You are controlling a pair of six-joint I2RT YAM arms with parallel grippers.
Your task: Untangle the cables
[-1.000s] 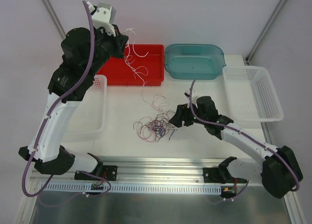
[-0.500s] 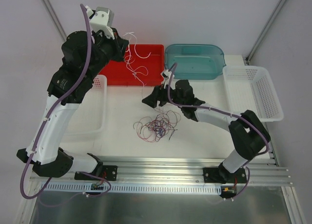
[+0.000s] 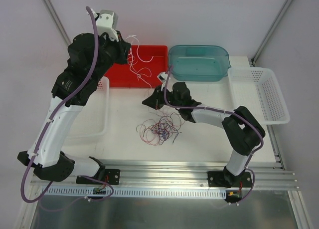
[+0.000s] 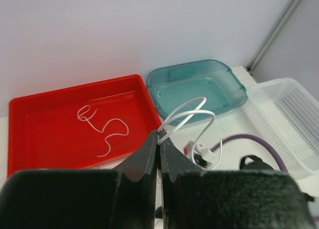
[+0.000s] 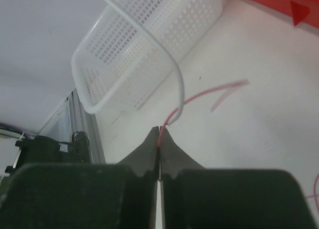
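The cables lie as a loose tangle (image 3: 160,128) of red-pink, purple, black and white wires at the table's middle. My left gripper (image 3: 128,48) is raised over the red tray (image 3: 155,53), shut on a white cable (image 4: 192,112) whose loops hang down (image 3: 137,69). In the left wrist view its jaws (image 4: 160,134) pinch that cable at the tips. My right gripper (image 3: 146,102) sits just above and left of the tangle, shut on a thin red cable (image 5: 172,116) at its tips (image 5: 159,134). A white cable (image 5: 149,39) crosses in front of it.
One white cable (image 4: 102,126) lies inside the red tray (image 4: 30,134). A teal bin (image 3: 199,62) stands behind the right arm, a white mesh basket (image 3: 259,94) at the right, and another under the left arm. A metal rail (image 3: 164,176) runs along the near edge.
My right arm swung from the tangle's right side to its upper left, then shut its open jaws on the red cable. The left arm stayed raised with the white cable.
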